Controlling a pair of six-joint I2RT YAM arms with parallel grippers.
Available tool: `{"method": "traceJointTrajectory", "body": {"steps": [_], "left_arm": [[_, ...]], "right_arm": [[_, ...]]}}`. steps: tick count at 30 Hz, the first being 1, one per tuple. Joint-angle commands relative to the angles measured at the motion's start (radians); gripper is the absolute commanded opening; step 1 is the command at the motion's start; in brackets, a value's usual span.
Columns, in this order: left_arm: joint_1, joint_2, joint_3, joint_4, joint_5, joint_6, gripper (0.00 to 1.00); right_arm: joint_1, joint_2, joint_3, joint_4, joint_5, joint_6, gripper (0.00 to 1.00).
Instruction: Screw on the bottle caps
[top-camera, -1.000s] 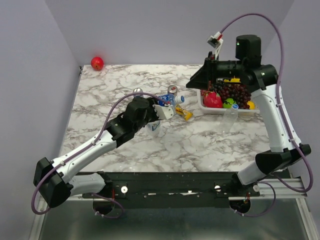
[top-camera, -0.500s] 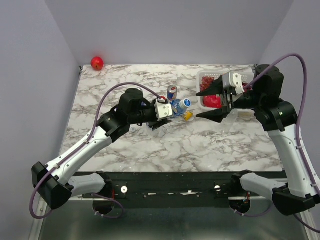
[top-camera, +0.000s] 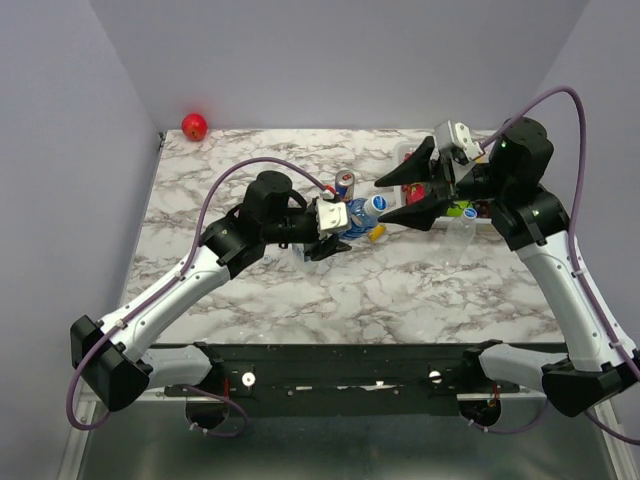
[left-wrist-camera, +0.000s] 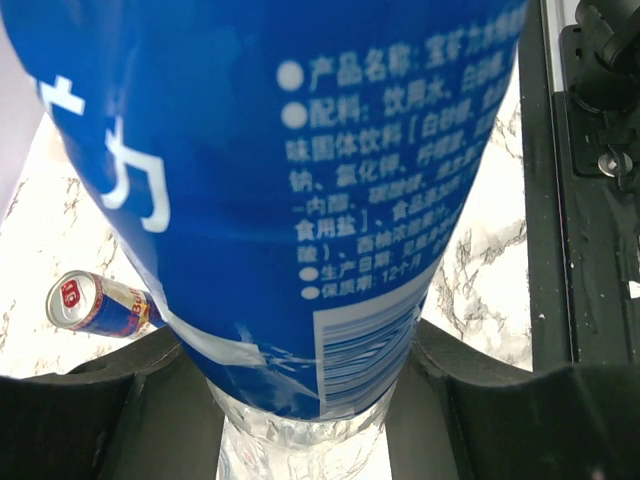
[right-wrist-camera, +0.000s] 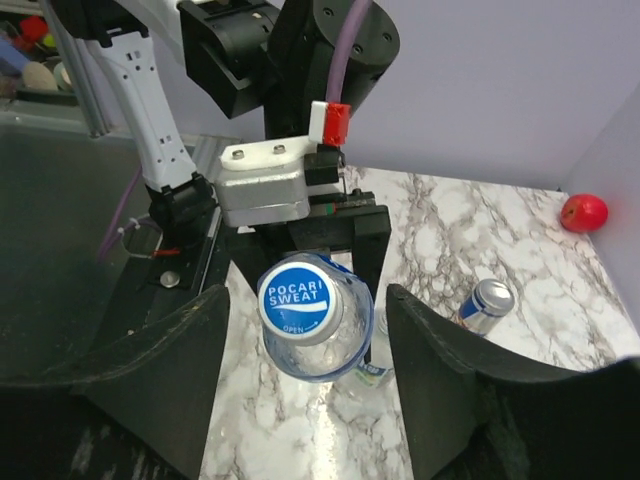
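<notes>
The bottle cap (right-wrist-camera: 300, 297), a blue lid printed with white lettering, is sitting on the mouth of a clear bottle (right-wrist-camera: 322, 345) and facing straight into the right wrist camera; how tightly it is seated cannot be told. The left gripper (top-camera: 338, 224) is clamping that bottle around its blue-and-white label, holding it on its side above the marble table (top-camera: 250, 290), capped end pointing toward the right arm. In the left wrist view the label is filling most of the frame, with the two black fingers (left-wrist-camera: 100, 405) pressing in on either side lower down. The right gripper (top-camera: 382, 204) is hanging released, its jaws spread wide and flanking the capped end with a visible gap on each side, touching neither cap nor bottle. A blue-and-silver can (top-camera: 344, 184) is standing on the table just behind the held bottle. A white tray (top-camera: 480, 224) of fruit is lying behind the right arm, and a red ball (top-camera: 194, 126) is resting at the far left corner.
</notes>
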Motion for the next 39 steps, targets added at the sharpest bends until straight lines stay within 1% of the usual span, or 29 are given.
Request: {"method": "traceJointTrajectory", "body": {"steps": [1, 2, 3, 8, 9, 13, 14, 15, 16, 18, 19, 20, 21, 22, 23, 24, 25, 26, 27, 29, 30, 31, 32, 33, 34, 35, 36, 37, 39], "left_arm": [[-0.004, 0.002, 0.019, 0.013, 0.042, -0.024, 0.00], [-0.003, 0.002, 0.020, 0.014, 0.043, -0.025, 0.00], [-0.004, 0.002, 0.020, 0.014, 0.040, -0.025, 0.00], [-0.004, 0.001, 0.020, 0.026, 0.034, -0.028, 0.00], [-0.004, 0.001, 0.019, 0.030, 0.032, -0.031, 0.00], [-0.004, -0.001, 0.006, 0.069, 0.022, -0.067, 0.00], [-0.007, 0.001, 0.003, 0.085, 0.009, -0.080, 0.00], [-0.012, 0.002, -0.007, 0.105, -0.036, -0.099, 0.00], [-0.020, 0.004, -0.011, 0.140, -0.063, -0.138, 0.00], [-0.047, 0.007, -0.020, 0.189, -0.144, -0.198, 0.00], [-0.061, 0.008, -0.023, 0.248, -0.293, -0.271, 0.00], [-0.075, 0.013, -0.023, 0.275, -0.372, -0.316, 0.00], [-0.099, 0.021, -0.011, 0.292, -0.461, -0.356, 0.00], [-0.107, 0.031, 0.000, 0.299, -0.588, -0.387, 0.00], [-0.119, 0.057, 0.012, 0.295, -0.656, -0.409, 0.00], [-0.139, 0.067, 0.031, 0.290, -0.696, -0.410, 0.00], [-0.147, 0.080, 0.034, 0.286, -0.730, -0.409, 0.00], [-0.152, 0.097, 0.037, 0.286, -0.770, -0.409, 0.00], [-0.153, 0.104, 0.037, 0.283, -0.767, -0.406, 0.00], [-0.152, 0.104, 0.025, 0.280, -0.743, -0.397, 0.00], [-0.147, 0.098, 0.016, 0.278, -0.709, -0.380, 0.00], [-0.130, 0.088, -0.006, 0.280, -0.666, -0.369, 0.00], [-0.115, 0.065, -0.017, 0.278, -0.631, -0.358, 0.00], [-0.095, 0.052, -0.027, 0.272, -0.471, -0.352, 0.00], [-0.075, 0.042, -0.047, 0.258, -0.403, -0.337, 0.00], [-0.025, 0.021, -0.058, 0.249, -0.317, -0.328, 0.00], [-0.003, 0.012, -0.066, 0.240, -0.193, -0.320, 0.00], [0.020, 0.004, -0.073, 0.209, -0.146, -0.297, 0.00], [0.054, -0.016, -0.077, 0.180, -0.074, -0.262, 0.00]], "right_arm": [[0.017, 0.019, -0.019, 0.138, -0.052, 0.152, 0.67], [0.019, 0.023, -0.019, 0.138, -0.055, 0.158, 0.65], [0.022, 0.032, -0.020, 0.138, -0.058, 0.162, 0.60], [0.037, 0.042, -0.034, 0.140, -0.044, 0.179, 0.51], [0.040, 0.042, -0.032, 0.141, -0.039, 0.179, 0.46], [0.043, 0.042, -0.041, 0.190, 0.020, 0.227, 0.33], [0.043, 0.039, -0.055, 0.207, 0.058, 0.274, 0.31], [0.043, 0.034, -0.061, 0.244, 0.082, 0.294, 0.26], [0.045, 0.030, -0.066, 0.249, 0.111, 0.303, 0.24], [0.046, 0.013, -0.077, 0.269, 0.226, 0.329, 0.20], [0.051, 0.007, -0.077, 0.269, 0.279, 0.337, 0.17], [0.054, 0.000, -0.077, 0.264, 0.400, 0.348, 0.15], [0.057, -0.003, -0.063, 0.237, 0.465, 0.351, 0.11], [0.066, 0.000, -0.052, 0.209, 0.540, 0.350, 0.07], [0.068, 0.005, -0.042, 0.189, 0.665, 0.372, 0.03], [0.068, 0.011, -0.031, 0.163, 0.706, 0.386, 0.00], [0.066, 0.026, -0.008, 0.146, 0.735, 0.385, 0.00], [0.068, 0.029, -0.003, 0.135, 0.798, 0.409, 0.00], [0.066, 0.033, 0.000, 0.126, 0.818, 0.418, 0.00], [0.068, 0.033, 0.006, 0.120, 0.806, 0.400, 0.01], [0.068, 0.030, 0.000, 0.120, 0.792, 0.388, 0.01], [0.066, 0.025, -0.003, 0.121, 0.769, 0.374, 0.17], [0.066, 0.016, 0.001, 0.117, 0.723, 0.335, 0.29], [0.065, 0.008, 0.003, 0.109, 0.705, 0.317, 0.42], [0.063, -0.003, 0.003, 0.111, 0.683, 0.304, 0.62], [0.062, -0.029, 0.004, 0.112, 0.624, 0.259, 0.68], [0.060, -0.044, -0.002, 0.123, 0.597, 0.241, 0.71], [0.059, -0.056, -0.011, 0.134, 0.574, 0.239, 0.77], [0.057, -0.091, -0.047, 0.170, 0.483, 0.199, 0.78]]}}
